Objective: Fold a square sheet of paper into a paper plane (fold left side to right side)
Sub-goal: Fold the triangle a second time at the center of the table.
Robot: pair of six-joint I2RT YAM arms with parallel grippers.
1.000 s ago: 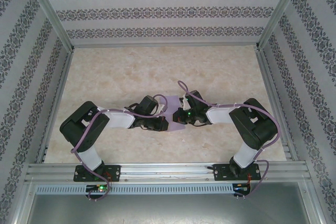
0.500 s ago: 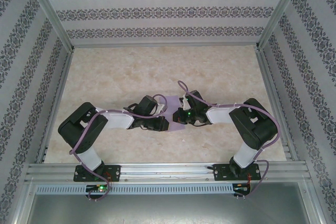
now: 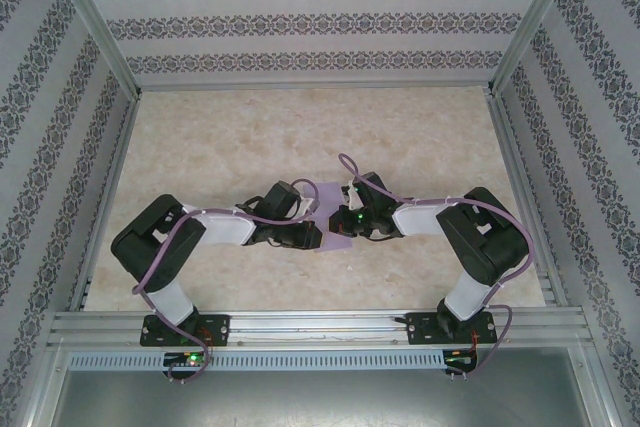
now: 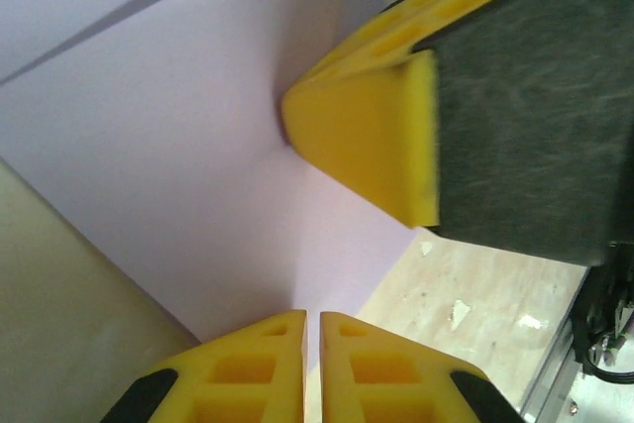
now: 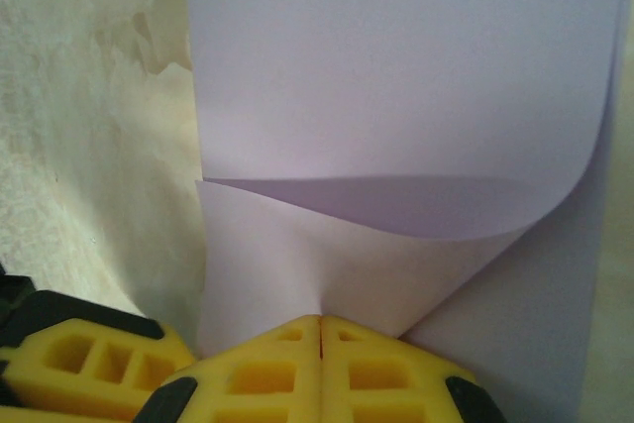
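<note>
As right gripper point(image 5: 319, 369) pinches an edge, the square sheet of paper point(image 5: 396, 66) lies central on the table point(image 3: 250, 137), flap curled over. Looks light, limp, crease-prone — best gripped near corners.

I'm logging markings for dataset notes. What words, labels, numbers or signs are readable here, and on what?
No readable text anywhere.
square sheet of paper: plain lilac, unmarked.
left gripper and right gripper: bare yellow, no lettering.
walls: ornamental pattern only, no letters.
</note>
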